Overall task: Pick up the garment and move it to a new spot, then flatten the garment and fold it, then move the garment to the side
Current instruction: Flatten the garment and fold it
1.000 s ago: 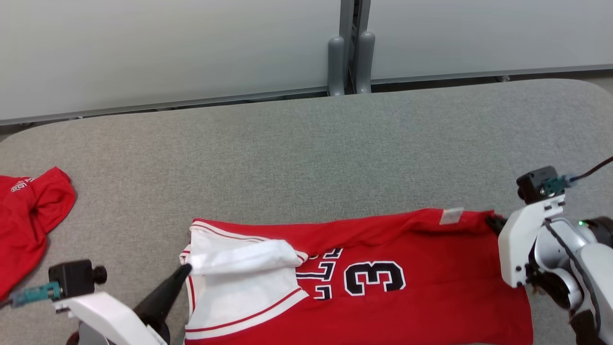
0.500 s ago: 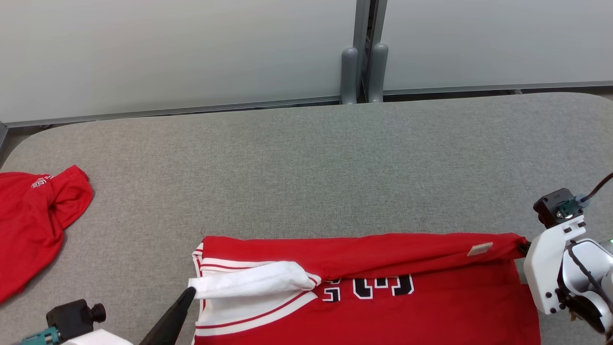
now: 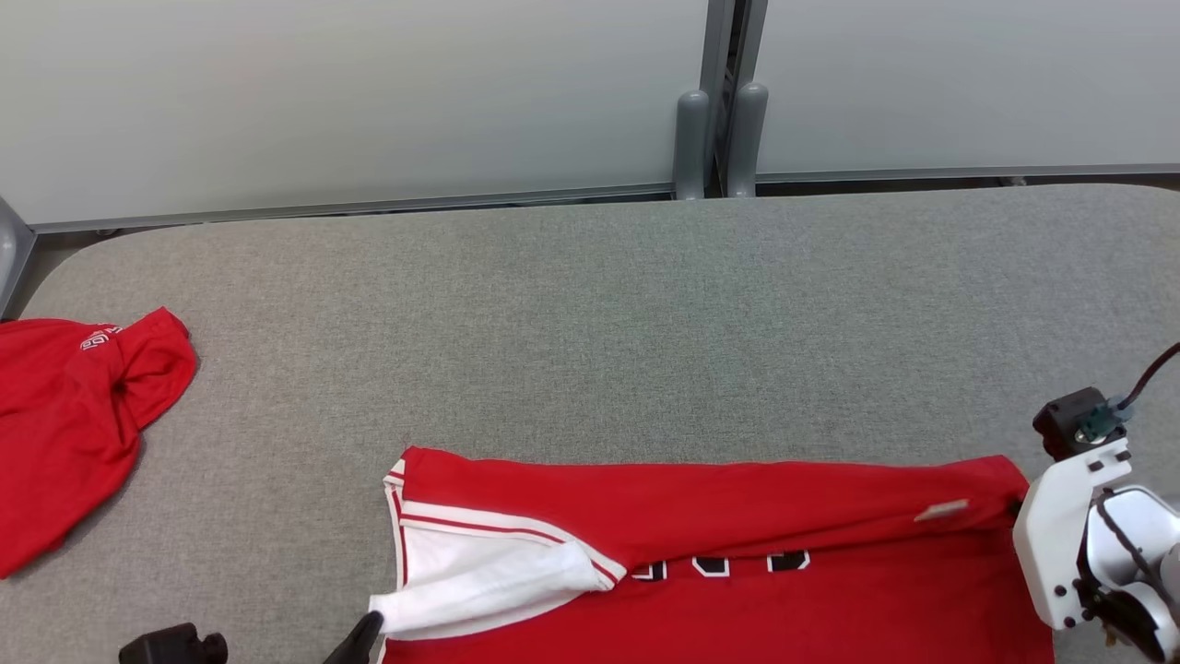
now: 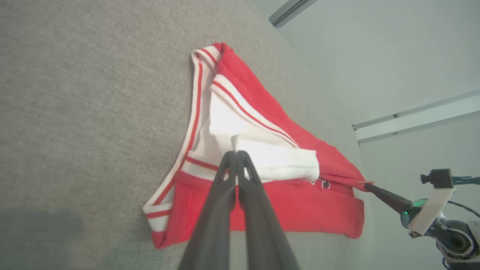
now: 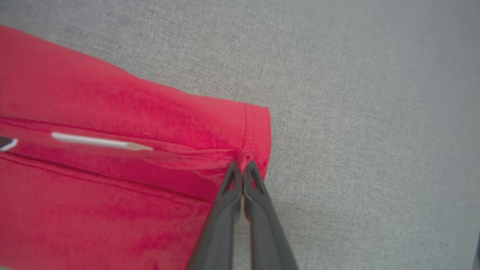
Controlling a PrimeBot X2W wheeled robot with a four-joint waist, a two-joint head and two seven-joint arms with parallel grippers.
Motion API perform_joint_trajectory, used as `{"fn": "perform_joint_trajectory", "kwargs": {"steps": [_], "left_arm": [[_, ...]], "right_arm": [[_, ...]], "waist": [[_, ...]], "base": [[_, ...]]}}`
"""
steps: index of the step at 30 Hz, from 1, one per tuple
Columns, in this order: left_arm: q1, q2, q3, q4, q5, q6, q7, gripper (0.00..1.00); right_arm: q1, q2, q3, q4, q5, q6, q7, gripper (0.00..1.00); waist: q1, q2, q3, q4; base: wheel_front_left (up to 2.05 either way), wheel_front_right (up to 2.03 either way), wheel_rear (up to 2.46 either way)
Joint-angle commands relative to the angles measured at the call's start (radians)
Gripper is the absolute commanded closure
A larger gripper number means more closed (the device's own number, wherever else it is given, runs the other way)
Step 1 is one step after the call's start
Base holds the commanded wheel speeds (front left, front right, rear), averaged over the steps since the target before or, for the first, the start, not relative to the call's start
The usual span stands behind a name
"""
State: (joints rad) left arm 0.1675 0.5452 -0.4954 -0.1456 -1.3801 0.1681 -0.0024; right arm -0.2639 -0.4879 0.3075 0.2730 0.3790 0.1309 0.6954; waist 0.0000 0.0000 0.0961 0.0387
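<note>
The red jersey [image 3: 719, 516] with white striped trim lies along the near edge of the grey table [image 3: 590, 314], its far half folded over toward me, black lettering barely peeking out. My left gripper [image 3: 369, 629] is shut on the white sleeve fold [image 3: 489, 581]; the left wrist view shows the gripper's tips [image 4: 236, 153] pinching that white cloth [image 4: 277, 159]. My right gripper [image 3: 1017, 505] is shut on the jersey's right hem corner, pinched at its tips [image 5: 243, 165] on the red fabric [image 5: 112, 108], beside a white label [image 5: 101, 141].
A second red garment [image 3: 64, 424] lies crumpled at the table's left edge. Pale wall panels with two grey posts [image 3: 721, 138] stand behind the table's far edge. Bare grey surface stretches beyond the jersey.
The camera has shifted. Both grippers have drawn the jersey's far edge toward the near side, and the folded layer now covers most of the number.
</note>
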Motion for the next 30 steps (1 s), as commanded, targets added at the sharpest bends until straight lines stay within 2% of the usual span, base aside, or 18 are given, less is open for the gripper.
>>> {"fn": "perform_joint_trajectory", "kwargs": {"steps": [1,2,3,4,7,11,15,19,22,25,30], "left_arm": [[-0.017,0.006,-0.015,0.025,0.043,0.010,-0.011,1.00],[-0.017,0.006,-0.015,0.025,0.043,0.010,-0.011,1.00],[-0.032,0.016,-0.029,0.042,0.089,0.014,-0.026,0.12],[-0.051,0.017,-0.047,0.060,0.131,0.017,-0.039,0.00],[-0.081,0.000,-0.091,0.104,0.210,0.001,-0.068,0.00],[-0.113,-0.030,-0.081,0.151,0.282,0.008,-0.171,0.00],[-0.129,-0.053,-0.018,0.175,0.384,0.034,-0.253,0.00],[-0.122,-0.112,0.116,0.138,0.526,0.032,-0.263,0.00],[-0.090,-0.151,0.187,0.132,0.658,0.042,-0.262,0.00],[-0.082,-0.186,0.250,0.123,0.770,0.052,-0.262,0.00],[-0.058,-0.216,0.291,0.155,0.851,0.046,-0.263,0.00]], "right_arm": [[0.017,0.007,-0.007,0.004,-0.001,0.000,0.011,0.20],[0.017,0.007,-0.007,0.004,-0.001,0.000,0.011,0.20],[0.021,0.016,-0.030,0.013,-0.001,0.000,0.015,0.00],[0.026,0.031,-0.049,0.019,-0.004,0.000,0.023,0.00],[0.044,0.065,-0.086,0.007,0.003,0.000,0.032,0.00],[0.110,0.129,-0.192,-0.031,0.016,0.000,0.045,0.00],[0.207,0.204,-0.343,-0.124,-0.014,0.000,0.033,0.00],[0.282,0.340,-0.496,-0.211,-0.068,0.000,-0.019,0.00],[0.294,0.408,-0.576,-0.254,-0.089,0.000,-0.043,0.00],[0.288,0.433,-0.640,-0.247,-0.105,0.000,-0.076,0.00],[0.260,0.435,-0.675,-0.131,-0.063,0.000,-0.123,0.00]], "waist": [[0.0000,0.0000,-0.001,0.000],[0.0000,0.0000,-0.001,0.000],[0.0000,0.0000,-0.001,0.000],[0.0000,0.0000,-0.002,0.001],[0.0000,0.0000,-0.007,0.006],[0.0000,0.0000,-0.027,0.023],[0.0000,0.0000,-0.045,0.045],[0.0000,0.0000,-0.053,0.056],[0.0000,0.0000,-0.059,0.057],[0.0000,0.0000,-0.062,0.058],[0.0000,0.0000,-0.064,0.061]], "base": [[0.00,0.00,0.00],[0.00,0.00,0.00],[0.00,0.00,0.00],[0.00,0.00,0.00],[0.00,0.00,0.00],[0.00,0.00,0.00],[0.00,0.00,0.00],[0.00,0.00,0.00],[0.00,0.00,0.00],[0.00,0.00,0.00],[0.00,0.00,0.00]]}}
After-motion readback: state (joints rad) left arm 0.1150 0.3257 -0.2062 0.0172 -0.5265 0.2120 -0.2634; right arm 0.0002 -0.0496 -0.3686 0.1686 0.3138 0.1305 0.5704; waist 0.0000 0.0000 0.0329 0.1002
